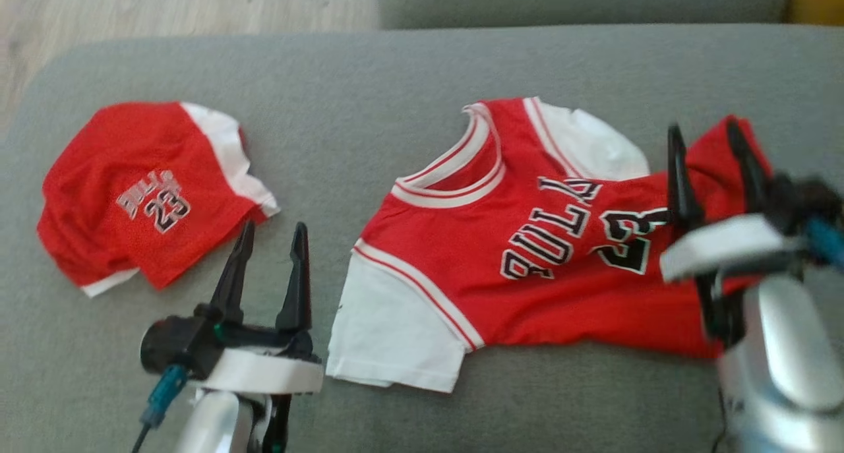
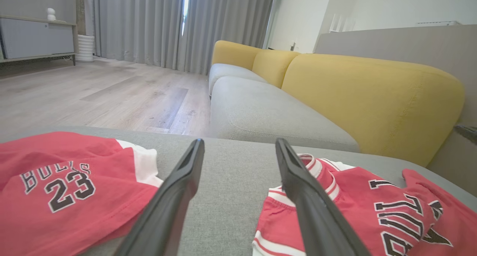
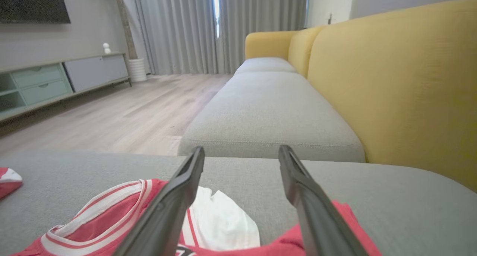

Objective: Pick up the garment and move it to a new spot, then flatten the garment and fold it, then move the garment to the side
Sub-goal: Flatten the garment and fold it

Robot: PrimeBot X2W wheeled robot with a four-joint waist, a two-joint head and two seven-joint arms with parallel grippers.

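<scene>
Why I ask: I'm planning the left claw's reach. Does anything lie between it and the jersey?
Nothing visible does. The left claw is open over bare grey cushion, and the jersey lies just to its right, white sleeve nearest. The red shorts lie to its left, not between them.

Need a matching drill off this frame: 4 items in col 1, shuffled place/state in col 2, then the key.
Column 1
1. jersey
2. shorts
3. left gripper
4. right gripper

Column 2
A. open, over the jersey's hem end
B. bunched up at the left end of the grey cushion
C. open, over bare cushion between the two garments
D. spread out right of centre, white sleeves showing

Pairs: 1-D, 2-B, 3-C, 4-A
</scene>
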